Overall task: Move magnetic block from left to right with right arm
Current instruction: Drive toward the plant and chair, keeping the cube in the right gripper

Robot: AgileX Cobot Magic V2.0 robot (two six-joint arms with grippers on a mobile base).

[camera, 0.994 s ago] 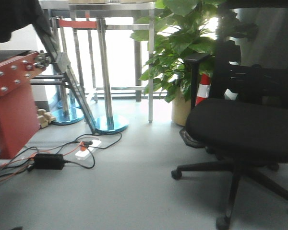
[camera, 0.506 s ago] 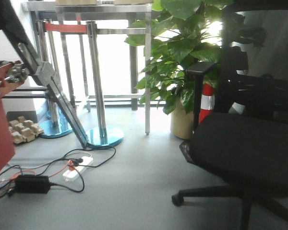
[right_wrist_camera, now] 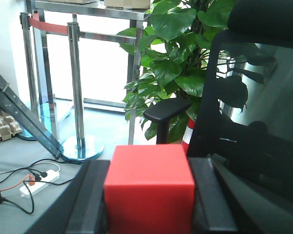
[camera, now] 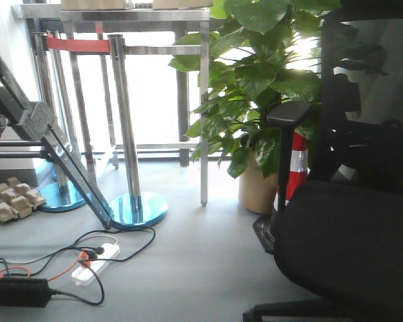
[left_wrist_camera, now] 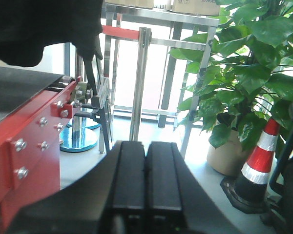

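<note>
Your block (right_wrist_camera: 149,187) is in the right gripper (right_wrist_camera: 150,170), pinched between two dark fingers (right_wrist_camera: 90,195) that press on its left and right faces. It fills the lower middle of the right wrist view, with grey floor and an office chair (right_wrist_camera: 254,141) behind it. You won't find it in the front view or from the left wrist.

Against the front view of half a second ago, everything has grown. The red frame (left_wrist_camera: 29,146) has all but left the left edge, and the chrome posts (camera: 124,127) and power strip (camera: 94,265) sit further left. The plant (camera: 255,74) and chair loom larger at right.

The left gripper (left_wrist_camera: 146,146) is pressed together, its fingers flat against each other with nothing between them. The red frame runs along the left side of that wrist's view.
</note>
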